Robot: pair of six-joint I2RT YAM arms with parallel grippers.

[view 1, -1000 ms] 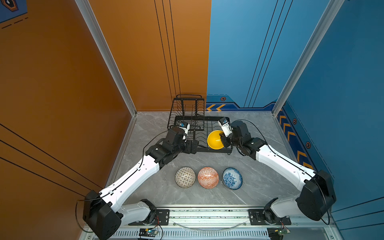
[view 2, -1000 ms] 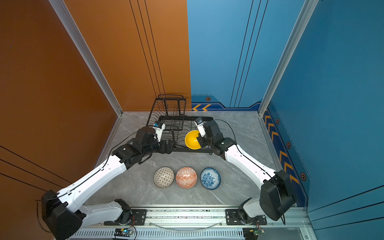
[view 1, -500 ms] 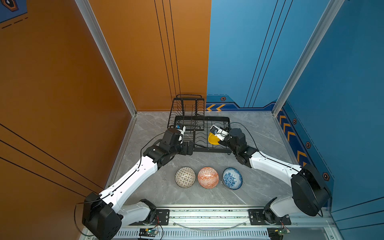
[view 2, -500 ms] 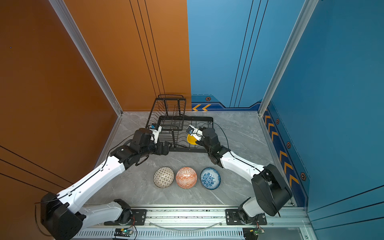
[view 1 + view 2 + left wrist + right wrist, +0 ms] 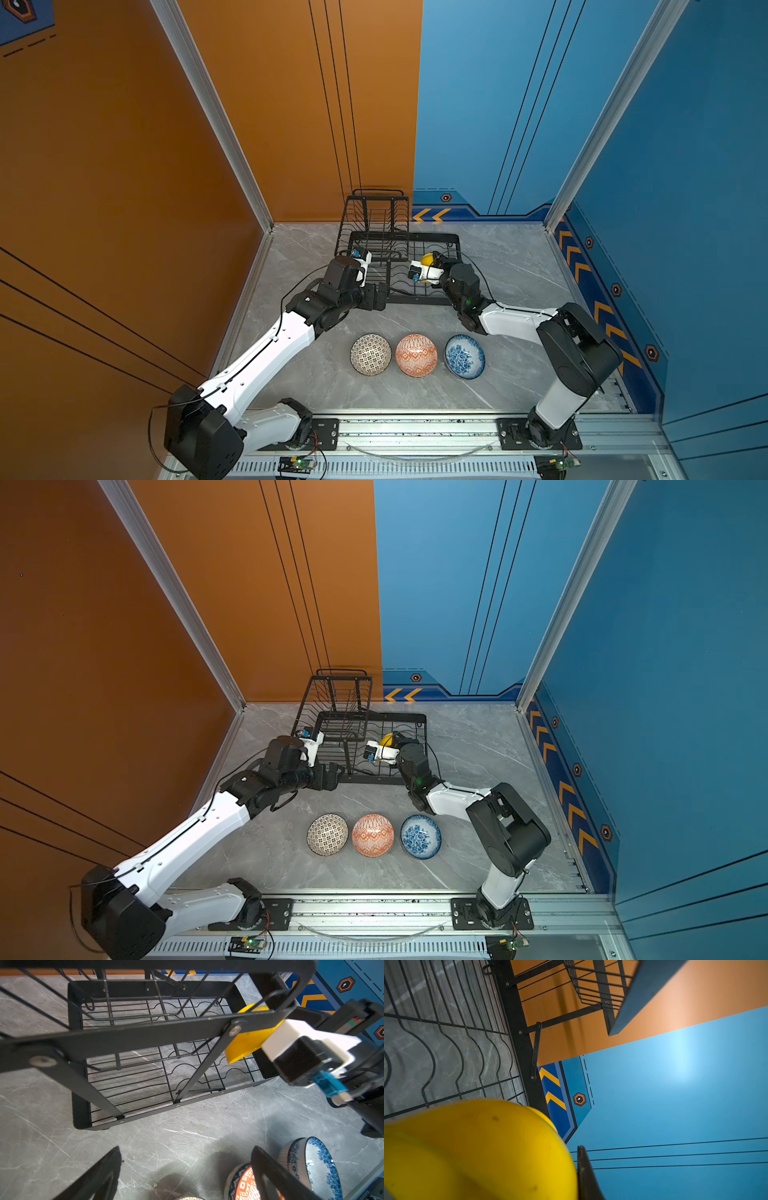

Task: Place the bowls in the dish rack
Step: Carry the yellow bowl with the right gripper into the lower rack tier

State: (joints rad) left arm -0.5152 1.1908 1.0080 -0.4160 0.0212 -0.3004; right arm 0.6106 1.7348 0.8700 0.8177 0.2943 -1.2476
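Right wrist view shows the yellow bowl tipped on edge over the low tray of the dish rack, clamped at its rim by the right gripper. In both top views a dark patterned bowl, an orange bowl and a blue bowl sit in a row on the table. The left gripper hovers just beside the rack's near edge, jaws spread wide, holding nothing.

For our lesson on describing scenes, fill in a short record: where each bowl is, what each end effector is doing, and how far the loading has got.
Yellow bowl: tilted on edge over the dish rack's low tray, gripped by right end effector
Left end effector: open, empty, beside the rack
Table: dark-patterned bowl, orange bowl, blue bowl, upright in a row
Progress: no bowl released in rack yet
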